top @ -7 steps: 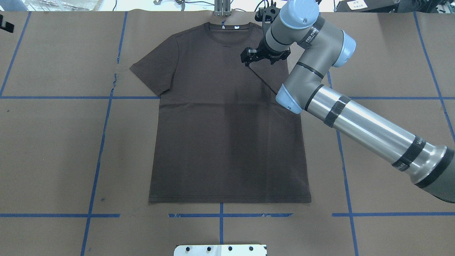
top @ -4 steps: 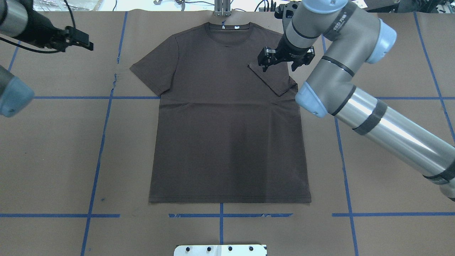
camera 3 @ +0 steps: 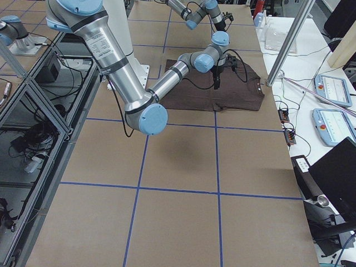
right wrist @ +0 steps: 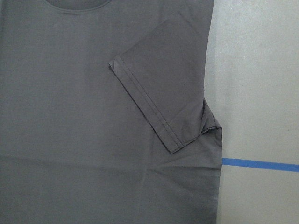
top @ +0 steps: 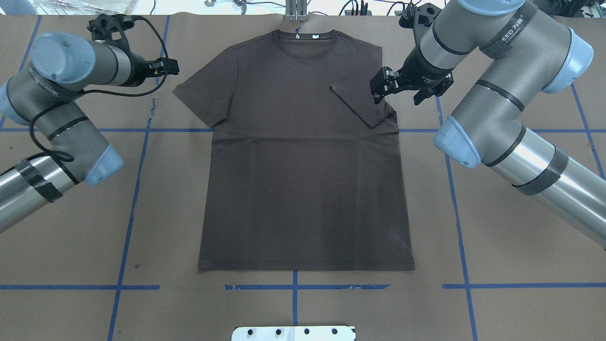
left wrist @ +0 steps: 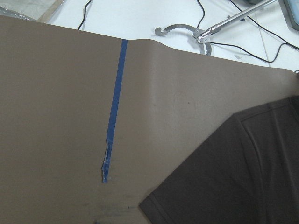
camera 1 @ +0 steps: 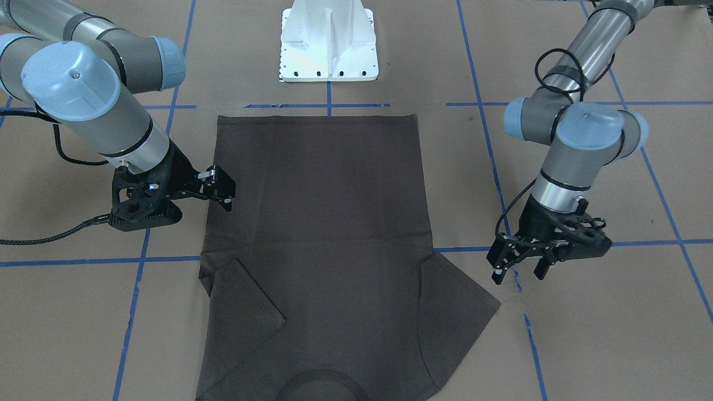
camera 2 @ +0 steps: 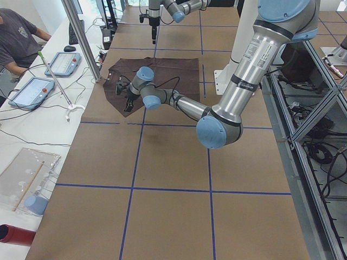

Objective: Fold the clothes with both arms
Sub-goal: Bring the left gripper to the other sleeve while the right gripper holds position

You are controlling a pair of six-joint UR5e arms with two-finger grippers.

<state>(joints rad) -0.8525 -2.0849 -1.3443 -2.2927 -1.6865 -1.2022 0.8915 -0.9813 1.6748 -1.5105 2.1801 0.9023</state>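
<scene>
T-shirt [top: 303, 189] flat on counter [top: 71, 246], one sleeve [top: 362, 106] folded inward onto chest. Right claw [top: 397, 94] spread, empty, at shirt edge near that fold. Left claw [camera 1: 518, 273] spread, empty, beside other sleeve [camera 1: 462, 295].

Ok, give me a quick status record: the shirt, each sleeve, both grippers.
T-shirt: flat on the table, collar away from the robot, hem toward it
right sleeve: folded in over the chest
left sleeve: spread out flat, not yet folded
right gripper: open, empty, at the shirt's right edge beside the folded sleeve
left gripper: open, empty, over bare table just outside the left sleeve, not touching it
</scene>
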